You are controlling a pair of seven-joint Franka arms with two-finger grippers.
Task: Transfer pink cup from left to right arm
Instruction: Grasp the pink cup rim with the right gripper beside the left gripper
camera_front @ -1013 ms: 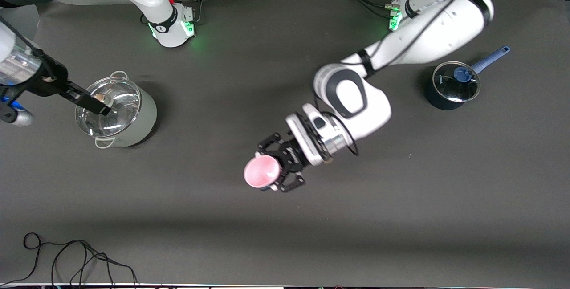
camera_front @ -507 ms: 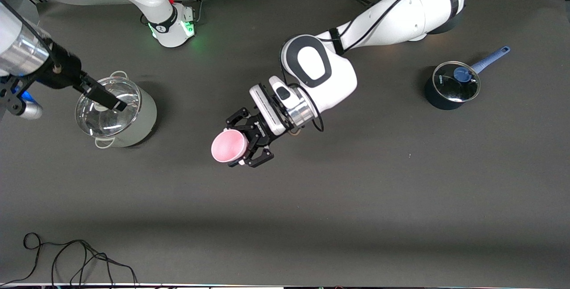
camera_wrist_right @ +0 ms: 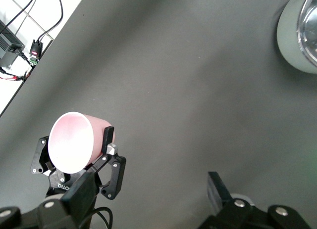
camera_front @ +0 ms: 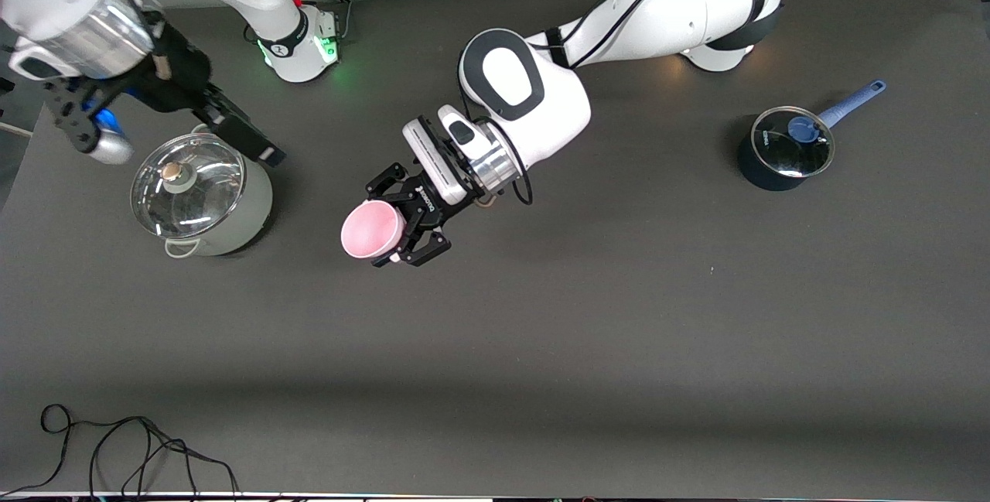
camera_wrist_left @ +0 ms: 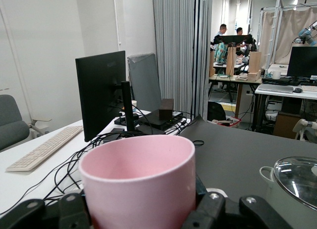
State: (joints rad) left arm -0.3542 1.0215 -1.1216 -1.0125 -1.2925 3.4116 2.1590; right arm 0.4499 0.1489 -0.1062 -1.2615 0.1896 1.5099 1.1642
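Two arms are over my table at this moment, and only one of them carries anything. My left gripper [camera_front: 402, 225] is clenched on the pink cup [camera_front: 372, 229], its black fingers [camera_front: 418, 248] pressing the cup's sides near the base, and it holds the cup up in the air, tipped so that the open mouth faces up toward the front camera. The cup hangs over bare dark mat [camera_front: 588, 332], a little toward the left arm's end of the table from the steel stockpot [camera_front: 203, 195] and apart from it.

That stockpot, pale-sided with a glass lid [camera_front: 187, 185] and a small knob, stands on the mat near the right arm's end. My right gripper [camera_front: 249, 136] is in the air far above the pot's rim on the side away from the front camera, its fingers spread and holding nothing; in the right wrist view the two finger pads [camera_wrist_right: 221, 189] stand well apart, with the cup [camera_wrist_right: 74, 141] and the left gripper [camera_wrist_right: 77, 162] seen farther off over the mat.

From the left wrist view I see the cup [camera_wrist_left: 141, 179] filling the foreground, seated between the fingers, the stockpot's lid [camera_wrist_left: 301, 179] off to one edge.

Well apart from the stockpot, toward the left arm's end, sits a small dark saucepan [camera_front: 785, 149] with a blue handle and a glass lid. One loose black cable [camera_front: 116, 448] lies coiled at the mat's edge, nearer to the front camera than the stockpot.
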